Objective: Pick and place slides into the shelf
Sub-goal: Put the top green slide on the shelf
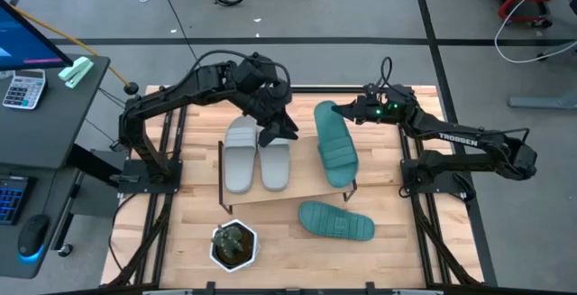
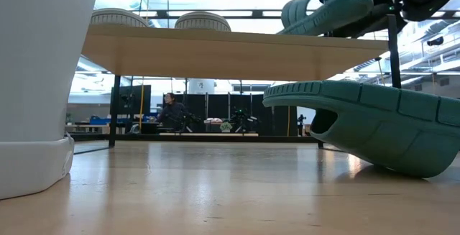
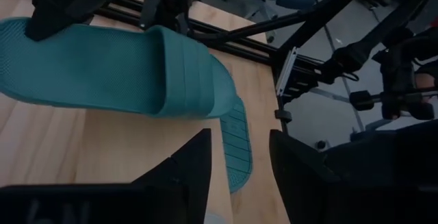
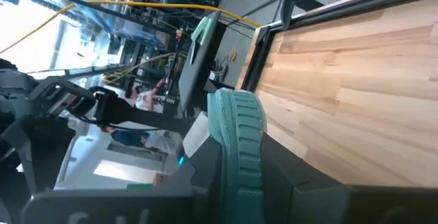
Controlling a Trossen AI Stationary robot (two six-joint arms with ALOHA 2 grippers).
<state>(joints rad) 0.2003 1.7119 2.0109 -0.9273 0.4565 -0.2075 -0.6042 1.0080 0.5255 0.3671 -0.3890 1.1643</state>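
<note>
Two light grey slides lie side by side on the left half of the shelf. A teal slide is over the shelf's right half, tilted in the low view, with my right gripper shut on its far end. A second teal slide lies on the table in front of the shelf. My left gripper hangs open above the grey slides, nothing between its fingers. My right gripper pinches the heel end of the teal slide between its two fingers. They come in nearly level from the table's far right, across the slide's width. The slide slants down from the hold toward the shelf board. Whether its near end touches the board, I cannot tell.
A potted plant in a white pot stands at the table's near edge, left of the loose teal slide, and fills the left of the low view. A desk with a calculator stands beyond the table's left side.
</note>
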